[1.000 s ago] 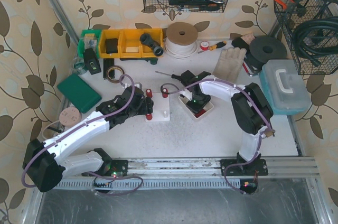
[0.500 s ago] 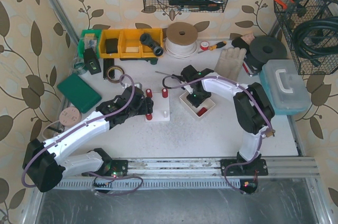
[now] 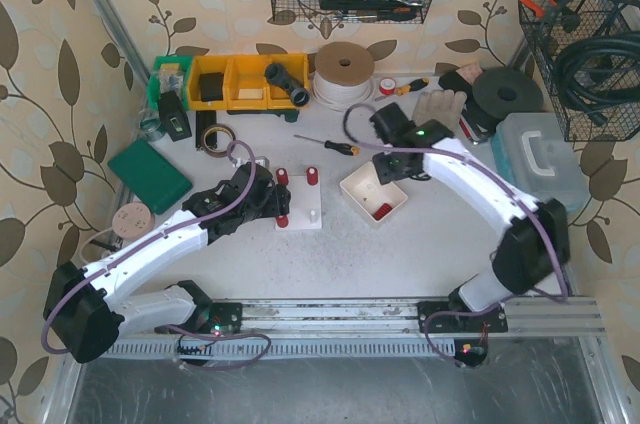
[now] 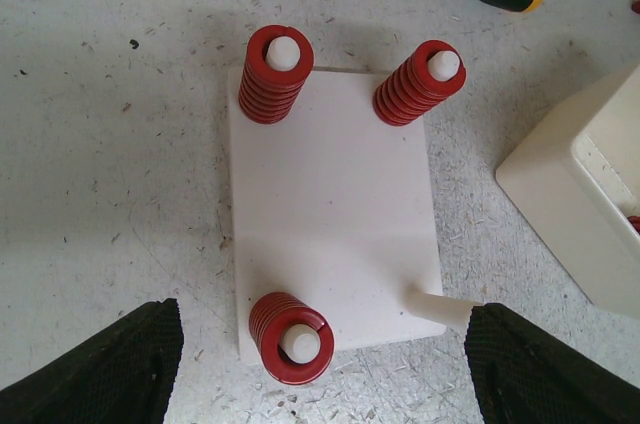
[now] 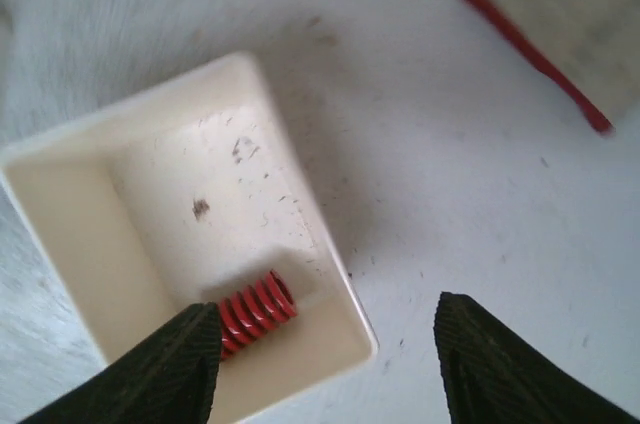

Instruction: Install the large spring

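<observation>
While the left gripper (image 4: 322, 359) hovers open and empty over the base plate (image 4: 330, 204), the right gripper (image 5: 325, 349) hangs open and empty above the white bin (image 5: 140, 134). Step in hand: fetching the large spring (image 5: 255, 309) lying inside the bin. Next: descend, grip it, and seat it on the bare peg (image 4: 440, 306).

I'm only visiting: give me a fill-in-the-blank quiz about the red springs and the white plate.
The white plate has ___ red springs standing on it. Its last peg carries ___ spring. The cream box holds ___ loose spring.
Missing words: three; no; one.
</observation>
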Controlling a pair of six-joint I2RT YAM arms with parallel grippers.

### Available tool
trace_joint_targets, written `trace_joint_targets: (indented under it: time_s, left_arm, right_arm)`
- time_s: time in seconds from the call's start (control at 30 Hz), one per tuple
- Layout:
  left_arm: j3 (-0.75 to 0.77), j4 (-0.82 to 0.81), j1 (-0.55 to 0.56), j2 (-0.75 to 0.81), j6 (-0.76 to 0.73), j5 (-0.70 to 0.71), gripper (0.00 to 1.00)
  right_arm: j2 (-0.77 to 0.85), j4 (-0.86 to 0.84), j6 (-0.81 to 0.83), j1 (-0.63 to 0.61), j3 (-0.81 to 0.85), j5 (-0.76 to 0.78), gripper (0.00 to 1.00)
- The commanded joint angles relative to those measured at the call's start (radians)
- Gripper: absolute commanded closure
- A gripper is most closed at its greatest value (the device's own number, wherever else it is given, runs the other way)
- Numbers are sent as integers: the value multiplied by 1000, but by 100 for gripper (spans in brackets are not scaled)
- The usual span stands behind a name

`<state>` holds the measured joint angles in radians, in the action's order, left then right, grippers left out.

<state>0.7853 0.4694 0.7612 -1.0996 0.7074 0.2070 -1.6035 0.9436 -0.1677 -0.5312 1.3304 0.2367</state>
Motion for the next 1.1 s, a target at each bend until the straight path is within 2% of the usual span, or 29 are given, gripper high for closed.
trace_joint_targets:
  time_s: [0.0,0.17,0.33,0.5,0.73,0.97,1.07]
  left_arm:
    - [30,-3,7,3,-6,2,20]
    - [10,-14,7,37,-6,2,20]
    - [-12,-26,7,79,-9,1,20]
    - [-21,-33,6,92,-16,-8,19]
    - [-21,-37,6,87,-20,-11,19]
    - [-16,-39,6,76,-16,-8,19]
    - [-12,-37,6,68,-16,-6,19]
  right_arm:
    - [158,64,-370,49,-29,22,37]
    - [285,-21,-645,126,-234,-146,36]
    - [321,-101,-808,135,-355,-209,37]
    - [289,-172,-879,135,-370,-214,37]
    - [179,-228,-888,131,-374,-250,40]
    - [139,-234,-874,89,-398,-235,53]
    - [103,-205,-828,88,-370,-217,70]
